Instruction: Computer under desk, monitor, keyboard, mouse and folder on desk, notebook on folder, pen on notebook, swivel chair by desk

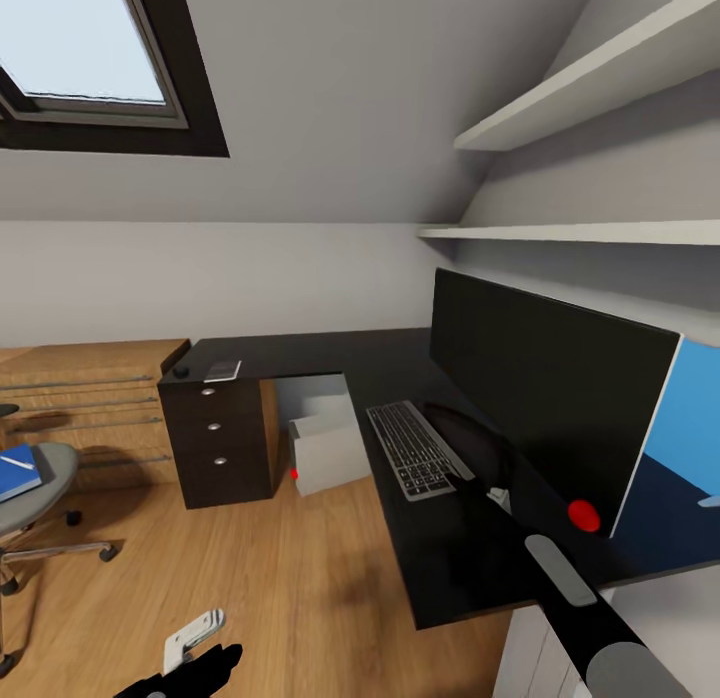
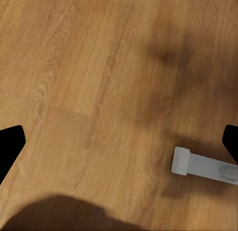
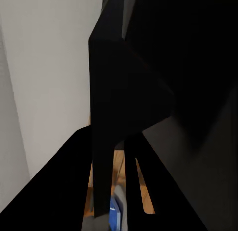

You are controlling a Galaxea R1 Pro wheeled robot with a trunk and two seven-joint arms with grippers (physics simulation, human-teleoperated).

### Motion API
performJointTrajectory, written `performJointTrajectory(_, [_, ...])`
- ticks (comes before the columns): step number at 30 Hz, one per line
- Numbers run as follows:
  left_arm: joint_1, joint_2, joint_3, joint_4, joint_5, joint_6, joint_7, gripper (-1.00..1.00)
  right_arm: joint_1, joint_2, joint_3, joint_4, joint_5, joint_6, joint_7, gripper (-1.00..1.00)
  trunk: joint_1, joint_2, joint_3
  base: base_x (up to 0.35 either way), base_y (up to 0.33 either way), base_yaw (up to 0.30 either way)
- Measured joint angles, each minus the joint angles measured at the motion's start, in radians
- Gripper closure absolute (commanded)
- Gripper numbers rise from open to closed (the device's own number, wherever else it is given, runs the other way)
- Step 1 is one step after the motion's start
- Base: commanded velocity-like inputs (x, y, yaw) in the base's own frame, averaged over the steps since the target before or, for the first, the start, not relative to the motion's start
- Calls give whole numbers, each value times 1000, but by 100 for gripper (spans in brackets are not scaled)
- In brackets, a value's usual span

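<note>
At far left a blue folder [image 1: 17, 472] lies on the chair [image 1: 45, 488]. The left gripper [image 2: 119, 142] hangs open over the wood floor [image 1: 290, 578]. A white computer [image 1: 328, 448] sits under the black desk [image 1: 330, 353], beside the drawers [image 1: 215, 433]. The keyboard [image 1: 415, 448] lies before the monitor [image 1: 550, 408]. Whether the right gripper [image 1: 490, 488] is open or closed is unclear. No writing is legible.

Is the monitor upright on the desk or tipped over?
Upright. The monitor stands on the desk behind the keyboard, with its dark screen vertical.
</note>
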Motion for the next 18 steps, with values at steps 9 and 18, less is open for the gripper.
performJointTrajectory(9, [0,0,1,0,-5,0,2,-100,0,-4,-1,0,20,-2,32,100,19,-35,-16,0,0,0])
performJointTrajectory(18, [0,2,4,0,-6,-2,2,-100,0,-4,1,0,21,-3,44,100,19,-35,-16,0,0,0])
